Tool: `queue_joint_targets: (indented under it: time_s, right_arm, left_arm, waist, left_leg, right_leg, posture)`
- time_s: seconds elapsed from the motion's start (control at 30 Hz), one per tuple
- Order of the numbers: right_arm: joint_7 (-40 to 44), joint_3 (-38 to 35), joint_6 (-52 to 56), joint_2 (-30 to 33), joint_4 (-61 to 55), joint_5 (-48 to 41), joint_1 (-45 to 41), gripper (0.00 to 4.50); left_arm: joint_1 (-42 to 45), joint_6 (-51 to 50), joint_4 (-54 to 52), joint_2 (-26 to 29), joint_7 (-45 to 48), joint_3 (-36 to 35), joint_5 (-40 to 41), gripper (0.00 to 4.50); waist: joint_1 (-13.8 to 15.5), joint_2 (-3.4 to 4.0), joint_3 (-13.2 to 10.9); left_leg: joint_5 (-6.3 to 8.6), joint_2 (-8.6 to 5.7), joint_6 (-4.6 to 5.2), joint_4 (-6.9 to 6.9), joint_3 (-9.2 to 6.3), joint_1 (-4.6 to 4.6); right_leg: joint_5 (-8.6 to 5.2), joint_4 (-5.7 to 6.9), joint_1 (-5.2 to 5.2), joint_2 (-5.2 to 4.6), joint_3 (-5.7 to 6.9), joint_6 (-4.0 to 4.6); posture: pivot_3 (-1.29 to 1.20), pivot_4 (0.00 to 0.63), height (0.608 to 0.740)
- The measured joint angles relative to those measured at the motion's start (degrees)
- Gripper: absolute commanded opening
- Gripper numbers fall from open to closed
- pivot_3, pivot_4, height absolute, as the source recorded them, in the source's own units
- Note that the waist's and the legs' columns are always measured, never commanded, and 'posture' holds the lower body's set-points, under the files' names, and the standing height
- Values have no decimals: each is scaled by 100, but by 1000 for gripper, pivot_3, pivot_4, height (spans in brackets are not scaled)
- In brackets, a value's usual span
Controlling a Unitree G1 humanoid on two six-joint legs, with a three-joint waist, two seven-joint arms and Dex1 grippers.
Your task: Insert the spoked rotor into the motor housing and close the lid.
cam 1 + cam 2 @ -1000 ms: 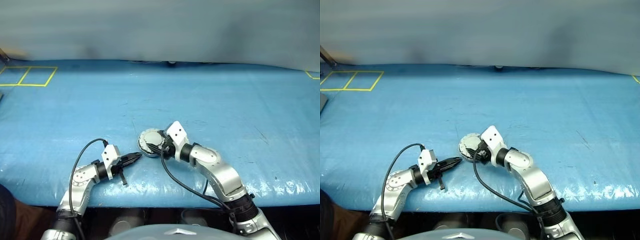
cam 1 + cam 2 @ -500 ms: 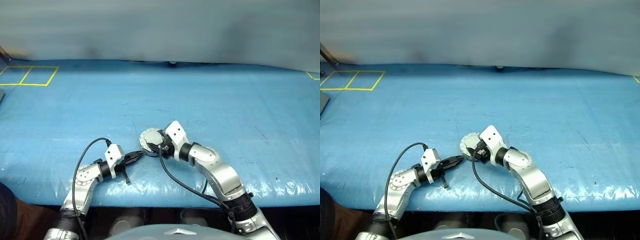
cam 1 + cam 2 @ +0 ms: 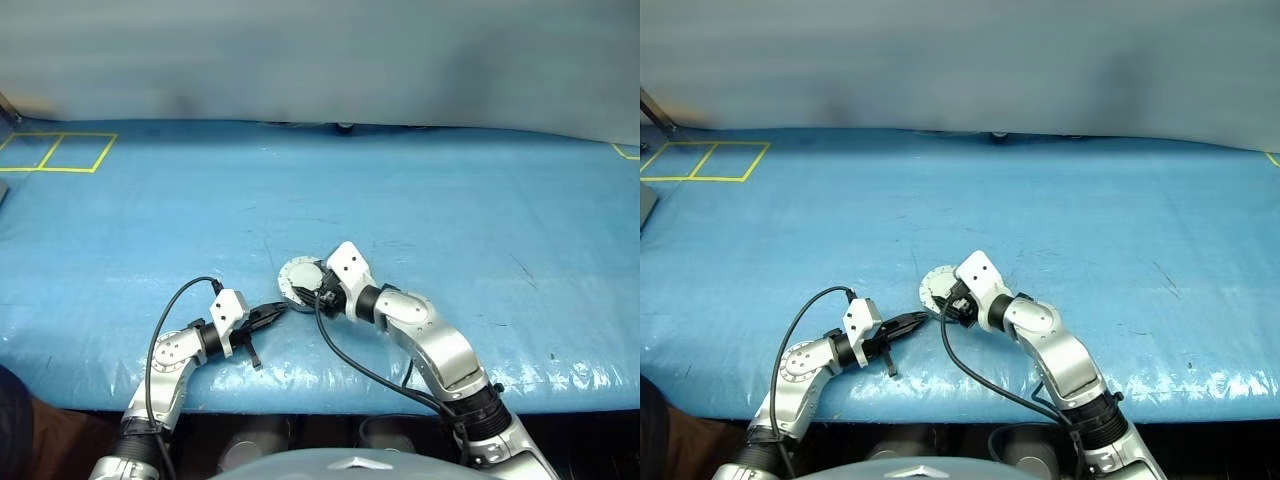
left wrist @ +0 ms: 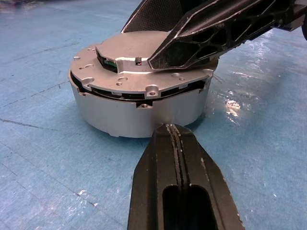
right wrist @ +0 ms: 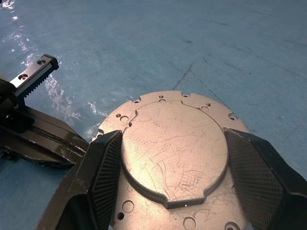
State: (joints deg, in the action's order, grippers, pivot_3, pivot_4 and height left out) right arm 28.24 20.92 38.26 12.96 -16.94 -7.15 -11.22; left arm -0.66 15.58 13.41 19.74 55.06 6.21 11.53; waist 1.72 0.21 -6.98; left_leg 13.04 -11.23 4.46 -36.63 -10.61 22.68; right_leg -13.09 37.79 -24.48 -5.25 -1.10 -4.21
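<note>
Blue tarp (image 3: 450,200) carries our motor housing (image 4: 139,112), lid (image 5: 173,158) nearly shut, a thin gap left. Our right gripper (image 5: 172,187) straddles the lid, spread; our left gripper (image 4: 178,143), pressed together, touches the housing's wall.

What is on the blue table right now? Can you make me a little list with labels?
table: blue sheet, yellow tape squares at its far left corner
housing: round silver casing near the front edge
lid: down on the housing, plain grey face up
left gripper: shut, tip at the housing's side wall
right gripper: over the lid, a finger on each side of its raised centre
</note>
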Motion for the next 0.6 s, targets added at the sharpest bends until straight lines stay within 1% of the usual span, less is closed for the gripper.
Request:
queue_joint_targets:
  time_s: [0.6]
  right_arm:
    - [25, 62, 382, 54, -70, 8, -192, 3017]
  left_arm:
    - [11, 112, 77, -16, -9, 0, -18, 0]
  waist:
    - [-1, 1, 0]
  left_leg:
    - [0, 0, 0, 0, 0, -2]
  right_leg:
    - [0, 0, 2, 0, 0, 0]
  posture:
    - [0, 150, 740]
